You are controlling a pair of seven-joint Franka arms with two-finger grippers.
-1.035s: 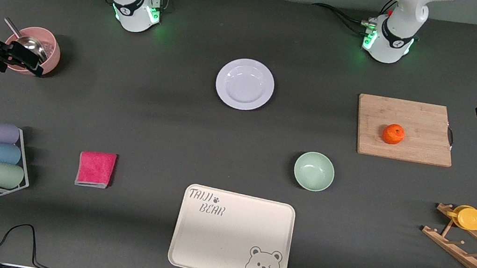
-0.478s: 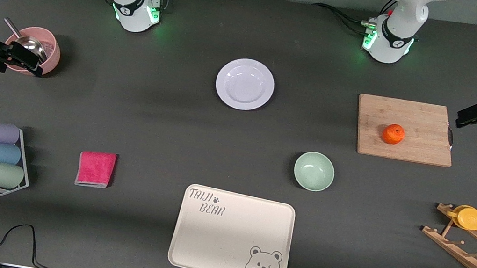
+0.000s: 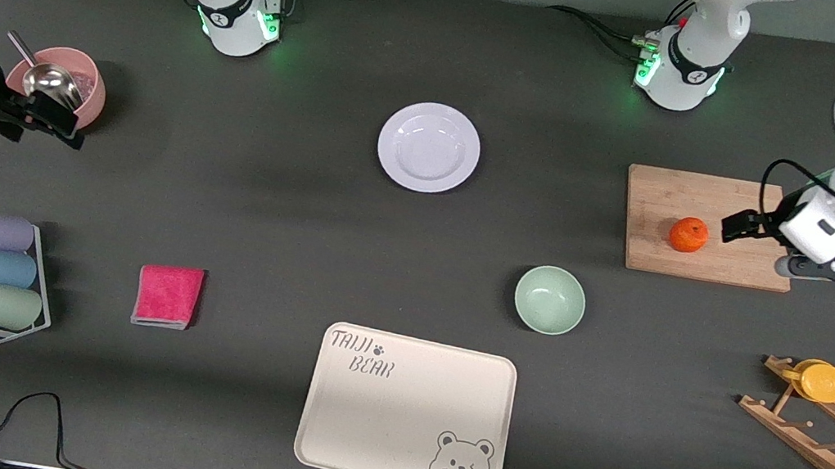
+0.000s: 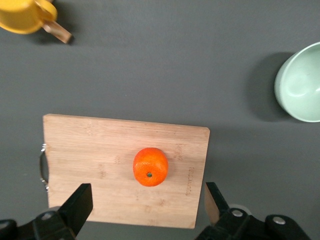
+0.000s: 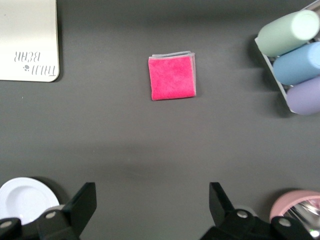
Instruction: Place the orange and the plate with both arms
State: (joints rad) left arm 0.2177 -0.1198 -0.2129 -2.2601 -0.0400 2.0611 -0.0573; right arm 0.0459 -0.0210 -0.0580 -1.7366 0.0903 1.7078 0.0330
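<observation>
While the right gripper (image 3: 41, 120) is hanging near the pink cup (image 3: 79, 89) at the right arm's end of the table, having slid only slightly from where it was a second ago, the left gripper (image 3: 742, 225) is coming in from the table's edge and is now arriving over the wooden cutting board (image 3: 720, 201), just beside the orange (image 3: 689, 234). In this front view the orange is lying on the board untouched, and the plate (image 3: 429, 147) is resting on the bare table between the two bases, well apart from both grippers; the bear tray (image 3: 403, 410) and mint-green bowl (image 3: 549, 300) are sitting nearer the camera.

In the left wrist view, the left gripper (image 4: 147, 207) is holding its fingers wide apart, empty, with the orange (image 4: 150, 166) nearly centred between them on the board (image 4: 90, 155). That suggests the left arm is lining up to descend and grasp the fruit.

In the right wrist view, the right gripper (image 5: 152, 205) is also spread wide and empty, looking down on bare table with the pink cloth (image 5: 172, 77) in sight and the plate (image 5: 22, 197) only at the frame's corner. Judging from this, the right arm is yet to make its approach to the plate.
</observation>
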